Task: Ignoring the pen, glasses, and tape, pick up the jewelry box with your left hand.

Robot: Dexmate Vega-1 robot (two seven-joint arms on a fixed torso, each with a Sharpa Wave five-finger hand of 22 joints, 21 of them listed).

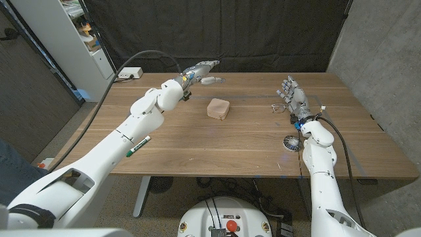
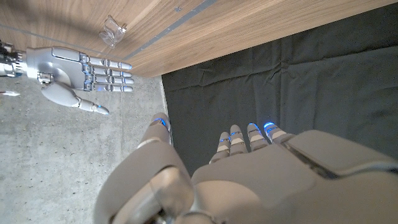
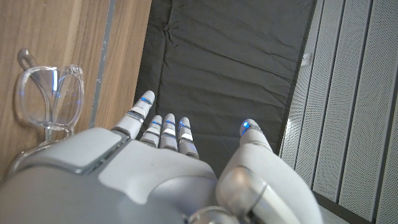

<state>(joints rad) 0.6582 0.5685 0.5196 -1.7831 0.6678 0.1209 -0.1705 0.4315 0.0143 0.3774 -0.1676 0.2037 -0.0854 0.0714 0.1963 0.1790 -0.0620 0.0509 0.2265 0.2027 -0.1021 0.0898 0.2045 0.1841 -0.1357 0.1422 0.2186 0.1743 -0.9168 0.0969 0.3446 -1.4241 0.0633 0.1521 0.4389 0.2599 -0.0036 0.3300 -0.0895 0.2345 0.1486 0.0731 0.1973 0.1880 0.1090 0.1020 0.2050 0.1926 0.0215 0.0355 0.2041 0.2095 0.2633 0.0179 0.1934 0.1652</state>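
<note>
Black cloth hangs behind a wooden surface [image 1: 197,148], and near its middle sits the jewelry box [image 1: 218,108], small, pinkish and soft-cornered, untouched. Beyond the box, toward the cloth, the left robot hand [image 1: 202,70] hovers with fingers spread and nothing in them. To grasp well, I judge it should draw back over the box, lower with fingers wide, and close on opposite sides. Right of the box, well apart, the right robot hand [image 1: 293,92] stands open by the glasses [image 3: 50,99]. A tape roll [image 1: 291,141] lies right of the box and nearer the robot; a pen [image 1: 137,146] lies left, nearer too.
</note>
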